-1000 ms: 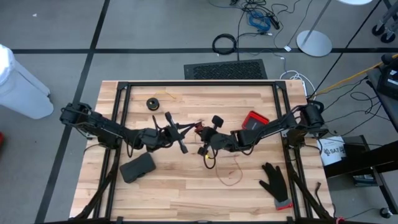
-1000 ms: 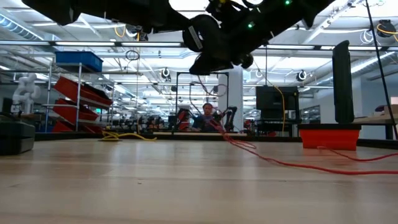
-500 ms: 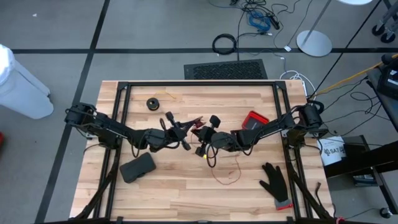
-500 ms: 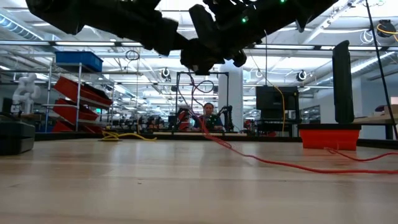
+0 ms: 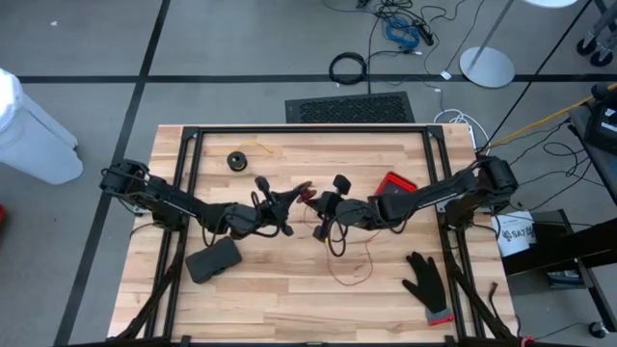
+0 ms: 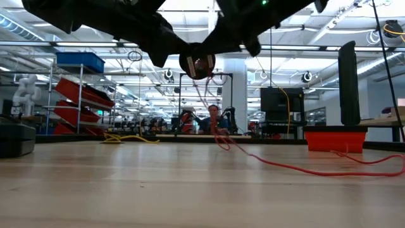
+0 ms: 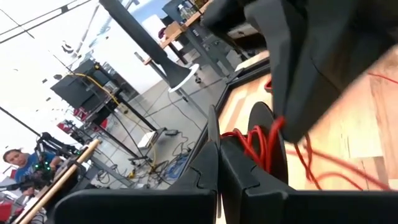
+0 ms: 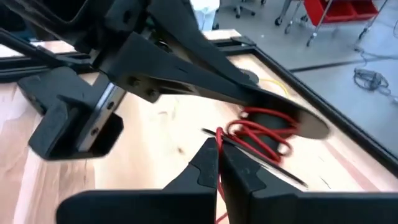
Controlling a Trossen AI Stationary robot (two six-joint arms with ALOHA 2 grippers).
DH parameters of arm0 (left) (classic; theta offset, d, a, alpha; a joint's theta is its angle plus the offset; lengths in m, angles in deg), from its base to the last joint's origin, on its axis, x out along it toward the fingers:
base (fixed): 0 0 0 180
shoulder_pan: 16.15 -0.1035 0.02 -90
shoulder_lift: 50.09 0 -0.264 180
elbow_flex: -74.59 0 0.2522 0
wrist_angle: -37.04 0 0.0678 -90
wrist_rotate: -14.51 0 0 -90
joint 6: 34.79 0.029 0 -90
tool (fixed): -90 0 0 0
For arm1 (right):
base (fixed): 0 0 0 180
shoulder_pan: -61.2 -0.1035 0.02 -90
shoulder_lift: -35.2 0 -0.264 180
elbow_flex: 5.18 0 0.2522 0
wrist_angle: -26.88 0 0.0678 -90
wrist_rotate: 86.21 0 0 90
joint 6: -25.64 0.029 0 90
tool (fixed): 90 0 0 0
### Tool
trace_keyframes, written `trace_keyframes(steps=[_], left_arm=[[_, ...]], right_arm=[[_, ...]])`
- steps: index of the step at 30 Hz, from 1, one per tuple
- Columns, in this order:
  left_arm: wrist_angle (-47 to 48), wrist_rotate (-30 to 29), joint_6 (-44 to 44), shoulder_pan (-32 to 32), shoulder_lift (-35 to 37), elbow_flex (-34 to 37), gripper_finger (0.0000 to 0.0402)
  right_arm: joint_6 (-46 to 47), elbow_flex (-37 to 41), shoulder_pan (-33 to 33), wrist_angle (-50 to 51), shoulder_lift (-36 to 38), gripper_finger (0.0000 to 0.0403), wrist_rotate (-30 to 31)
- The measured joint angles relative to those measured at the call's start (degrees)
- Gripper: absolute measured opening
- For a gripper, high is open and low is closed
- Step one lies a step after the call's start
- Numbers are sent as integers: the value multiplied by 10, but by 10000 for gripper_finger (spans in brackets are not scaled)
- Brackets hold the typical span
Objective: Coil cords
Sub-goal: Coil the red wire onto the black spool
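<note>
Left gripper [image 5: 292,196], fingers pressed together, clamps a small black round spool [image 8: 273,122] wound with thin red cord [image 8: 258,138], held up off the light wooden table [image 5: 280,280] near its middle. Right gripper [image 5: 318,205], jaws closed, pinches the red cord just beside the spool. Loose cord trails down and across the boards. A second black spool [image 5: 236,160] sits well apart, toward the far left.
</note>
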Motion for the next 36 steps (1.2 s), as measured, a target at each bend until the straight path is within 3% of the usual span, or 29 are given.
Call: trace_keyframes(steps=[11, 27, 36], left_arm=[[7, -1, 2, 23, 1, 0, 0], [10, -6, -2, 36, 4, 0, 0], [5, 0, -17, 37, 25, 1, 0]], right_arm=[[39, 0, 6, 167, 79, 0, -28], [-25, -1, 25, 211, 85, 2, -56], [-49, 0, 28, 276, 86, 79, -33]])
